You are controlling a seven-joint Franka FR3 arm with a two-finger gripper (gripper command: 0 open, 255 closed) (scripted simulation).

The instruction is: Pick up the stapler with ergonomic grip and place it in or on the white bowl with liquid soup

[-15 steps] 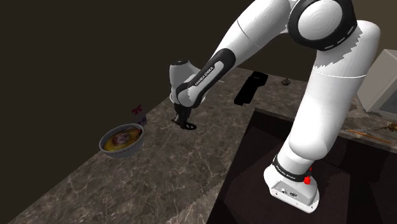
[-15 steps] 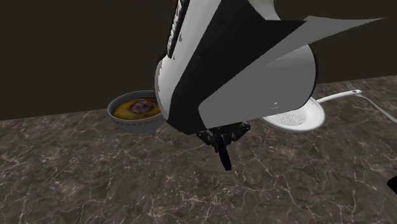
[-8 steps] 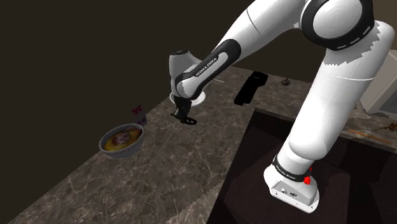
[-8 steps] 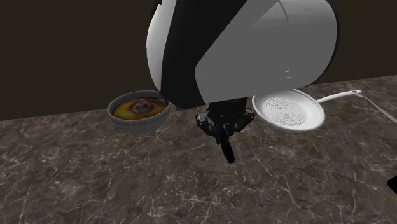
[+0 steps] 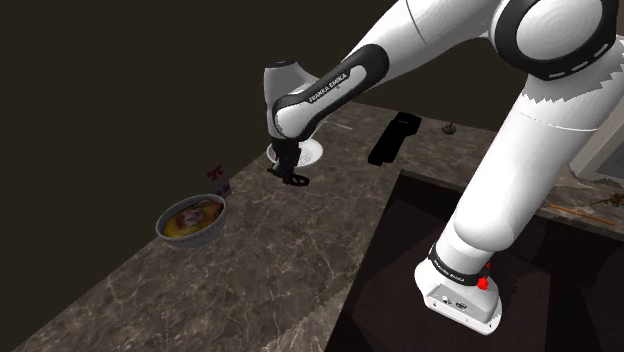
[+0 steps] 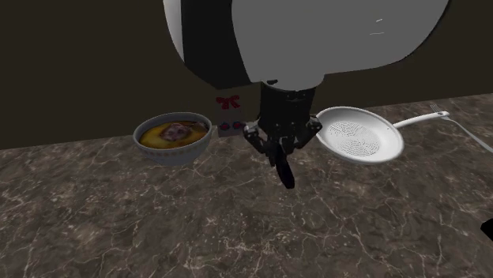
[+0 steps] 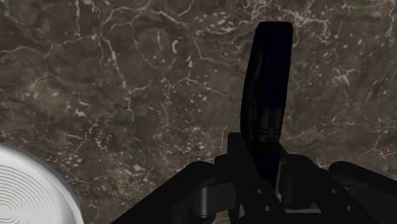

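Over marble counter (image 5: pixel 270 255), tool (image 6: pixel 278 150) clasps black stapler (image 7: pixel 268 83).

a dark, white-veined marble countertop (image 5: pixel 270 260) is seen under dim light. it is backed by a plain dark brown wall (image 5: pixel 120 80). a sunken dark recess (image 5: pixel 390 285) is set into the countertop at the shoulder view's lower right.
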